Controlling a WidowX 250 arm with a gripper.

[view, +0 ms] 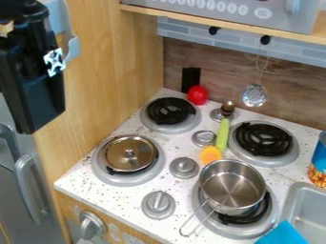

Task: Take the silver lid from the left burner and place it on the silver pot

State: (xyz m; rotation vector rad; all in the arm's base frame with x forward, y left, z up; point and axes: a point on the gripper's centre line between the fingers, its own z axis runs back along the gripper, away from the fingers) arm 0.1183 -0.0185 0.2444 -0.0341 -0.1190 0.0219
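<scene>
The black gripper (pixel 32 76) is at the upper left, in front of the wooden side panel and well above the stove, touching nothing on it. A steel pot (pixel 232 186) stands on the front right burner, its wire handle pointing to the lower left. On the front left burner lies a round metal lid (pixel 130 153). Between the burners are a green, elongated toy (pixel 222 134) and an orange, flower-shaped piece (pixel 210 155), close together. A red, round toy (pixel 198 95) sits near the back wall.
A sink (pixel 304 209) is at the lower right with a blue item (pixel 283 233) at its edge. A can (pixel 319 162) stands at the right edge. A slotted ladle (pixel 254 95) hangs on the wall under a shelf (pixel 229 21).
</scene>
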